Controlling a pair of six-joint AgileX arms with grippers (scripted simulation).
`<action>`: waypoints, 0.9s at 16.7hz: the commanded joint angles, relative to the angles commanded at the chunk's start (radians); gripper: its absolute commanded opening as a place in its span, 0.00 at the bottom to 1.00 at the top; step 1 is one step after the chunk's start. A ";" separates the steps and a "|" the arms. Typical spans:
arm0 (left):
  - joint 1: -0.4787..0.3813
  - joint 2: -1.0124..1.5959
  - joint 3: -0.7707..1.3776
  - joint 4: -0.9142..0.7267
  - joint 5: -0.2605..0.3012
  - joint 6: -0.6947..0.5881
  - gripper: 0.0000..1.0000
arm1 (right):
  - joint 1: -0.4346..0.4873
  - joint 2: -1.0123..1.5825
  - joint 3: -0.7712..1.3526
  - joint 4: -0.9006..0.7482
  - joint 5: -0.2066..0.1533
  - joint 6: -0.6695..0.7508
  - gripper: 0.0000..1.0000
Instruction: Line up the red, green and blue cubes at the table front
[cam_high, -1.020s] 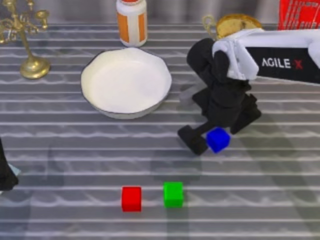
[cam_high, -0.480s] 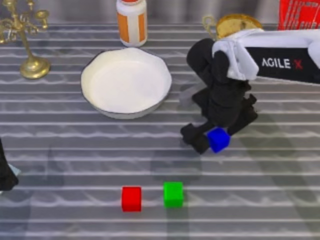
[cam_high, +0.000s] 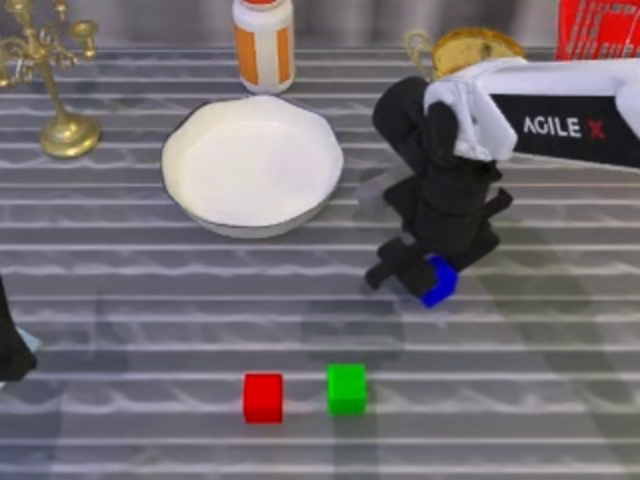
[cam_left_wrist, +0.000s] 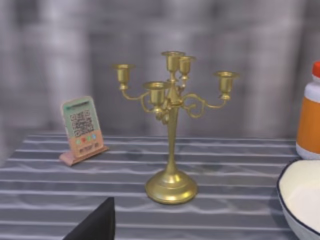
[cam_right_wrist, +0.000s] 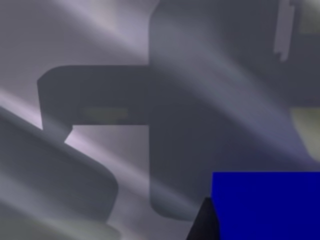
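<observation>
Right pincer (cam_high: 428, 272) now tighter on blue cube (cam_high: 439, 281)

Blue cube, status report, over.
Right hand shut on blue cube. Left arm parked at table's left edge. Red cube, green cube placed at front. Path clear.

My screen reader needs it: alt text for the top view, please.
The right end effector grips the blue cube at mid-table, right of a white bowl. The red cube and green cube sit side by side, apart, near the front edge.

bg: grey draped curtain wall (cam_left_wrist: 75, 55) | light: soft, even | floor: n/v
</observation>
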 joint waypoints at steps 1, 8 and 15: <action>0.000 0.000 0.000 0.000 0.000 0.000 1.00 | 0.000 0.000 0.000 0.000 0.000 0.000 0.00; 0.000 0.000 0.000 0.000 0.000 0.000 1.00 | -0.002 -0.019 0.005 -0.006 -0.001 0.002 0.00; 0.000 0.000 0.000 0.000 0.000 0.000 1.00 | 0.006 -0.081 0.130 -0.203 -0.002 0.000 0.00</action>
